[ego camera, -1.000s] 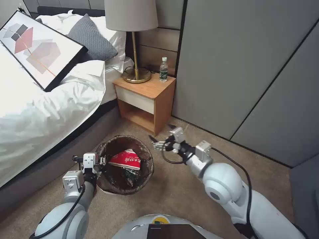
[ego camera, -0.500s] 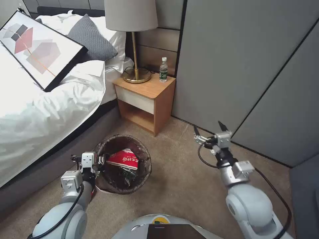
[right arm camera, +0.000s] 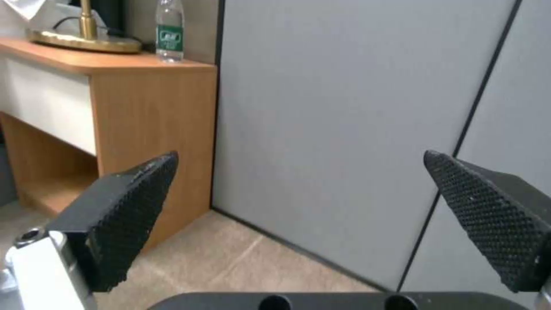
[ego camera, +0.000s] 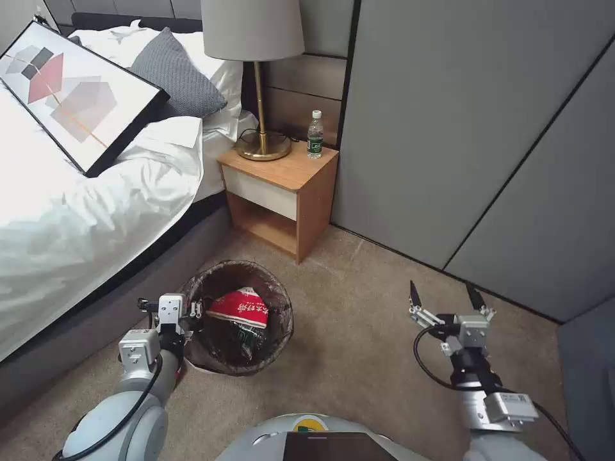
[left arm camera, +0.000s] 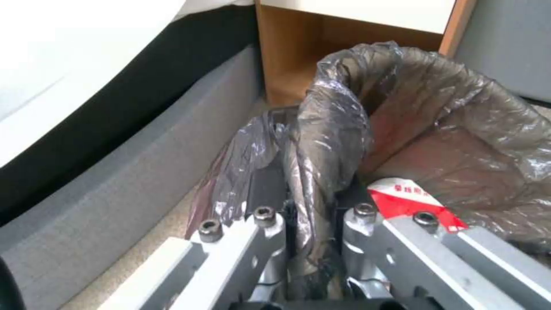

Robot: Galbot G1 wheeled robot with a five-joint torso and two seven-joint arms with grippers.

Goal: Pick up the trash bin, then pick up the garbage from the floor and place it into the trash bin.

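Note:
The trash bin [ego camera: 272, 349], lined with a crinkled dark bag, stands on the carpet beside the bed. Garbage lies inside it: a red-white carton [ego camera: 241, 307] on top of a dark crushed piece [ego camera: 246, 338]. My left gripper [ego camera: 194, 311] is shut on the bin's near-left rim; in the left wrist view the left gripper [left arm camera: 313, 209] pinches the bag-covered rim of the trash bin [left arm camera: 459, 129], with the carton [left arm camera: 410, 202] just inside. My right gripper [ego camera: 443, 296] hangs open over bare carpet well to the right of the bin, holding nothing. The right gripper [right arm camera: 310, 189] faces the grey wall panels.
A wooden nightstand [ego camera: 282, 192] stands behind the bin with a brass lamp [ego camera: 259, 77] and an upright green-labelled water bottle [ego camera: 315, 134]. The bed [ego camera: 77, 211] runs along the left with a framed picture [ego camera: 70, 89] on it. Grey wall panels [ego camera: 480, 128] close the right.
My right arm swung from beside the bin's mouth out to the right and back toward my body, fingers open throughout. The left gripper and the bin barely moved.

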